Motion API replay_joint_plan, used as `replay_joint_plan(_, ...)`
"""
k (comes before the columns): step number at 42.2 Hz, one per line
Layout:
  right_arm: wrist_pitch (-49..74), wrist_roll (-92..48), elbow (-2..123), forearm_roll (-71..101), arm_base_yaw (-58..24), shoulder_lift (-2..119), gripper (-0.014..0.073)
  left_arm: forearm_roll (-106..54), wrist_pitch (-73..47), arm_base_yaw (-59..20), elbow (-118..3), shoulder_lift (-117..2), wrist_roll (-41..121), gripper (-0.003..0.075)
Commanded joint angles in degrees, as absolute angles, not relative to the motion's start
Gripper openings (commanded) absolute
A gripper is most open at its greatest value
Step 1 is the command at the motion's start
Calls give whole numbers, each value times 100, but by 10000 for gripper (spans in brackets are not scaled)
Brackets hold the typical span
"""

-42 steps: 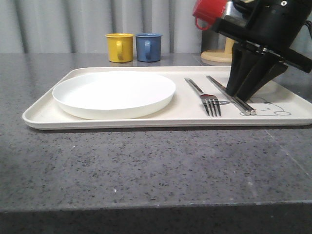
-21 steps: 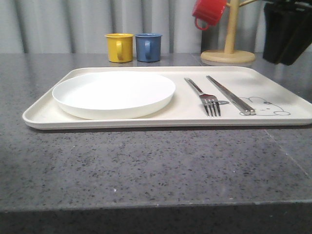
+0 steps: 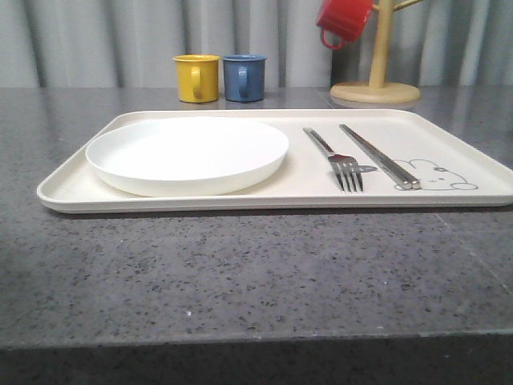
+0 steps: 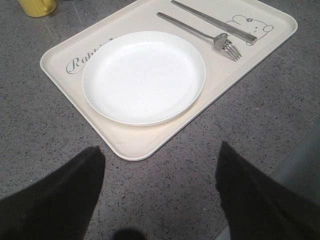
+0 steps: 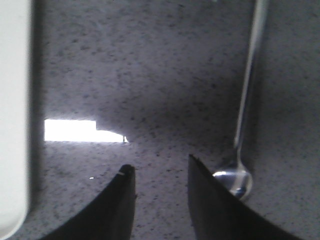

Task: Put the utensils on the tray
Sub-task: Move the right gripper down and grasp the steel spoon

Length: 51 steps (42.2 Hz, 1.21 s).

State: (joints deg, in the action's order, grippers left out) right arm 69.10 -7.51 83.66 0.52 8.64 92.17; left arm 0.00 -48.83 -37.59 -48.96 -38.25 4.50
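The cream tray (image 3: 449, 128) (image 4: 220, 85) lies across the grey table. On its right part rest a silver fork (image 3: 335, 158) (image 4: 202, 33) and a pair of chopsticks (image 3: 377, 155) (image 4: 210, 19), side by side next to the rabbit drawing (image 3: 437, 175). A silver spoon (image 5: 246, 100) lies on the bare stone beside the tray's edge (image 5: 14, 115), its bowl just past one finger of my right gripper (image 5: 161, 172), which is open and empty. My left gripper (image 4: 159, 156) hangs open and empty above the table, off a tray corner.
A round white plate (image 3: 187, 152) (image 4: 144, 76) fills the tray's left part. A yellow mug (image 3: 196, 78) and a blue mug (image 3: 244, 77) stand at the back. A wooden mug tree (image 3: 377, 84) with a red mug (image 3: 345, 20) stands at the back right.
My right arm, low over the chopsticks a second ago, has lifted away to the right and left the front view. Fork and chopsticks have not moved.
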Motion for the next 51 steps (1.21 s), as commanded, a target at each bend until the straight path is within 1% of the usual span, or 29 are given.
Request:
replay_joint_plan(1,6688,-808,8472,-43,1200,9074,290,0,-4467,-3791,-5052,-3825,402,471)
replay_joint_plan(8,6493,-808,8472,-36,1486,9248,290,0,-4467,-3791,-5052,-3825,402,471)
replay_joint_plan(26,6056,-808,8472,-43,1491,9802,290,0,-4467,-3791,-5052,-3825,402,471)
replay_joint_plan(51,6058,-808,8472,-38,1491,10149,291,0,-4467,-3791,-5052,-3825,402,471)
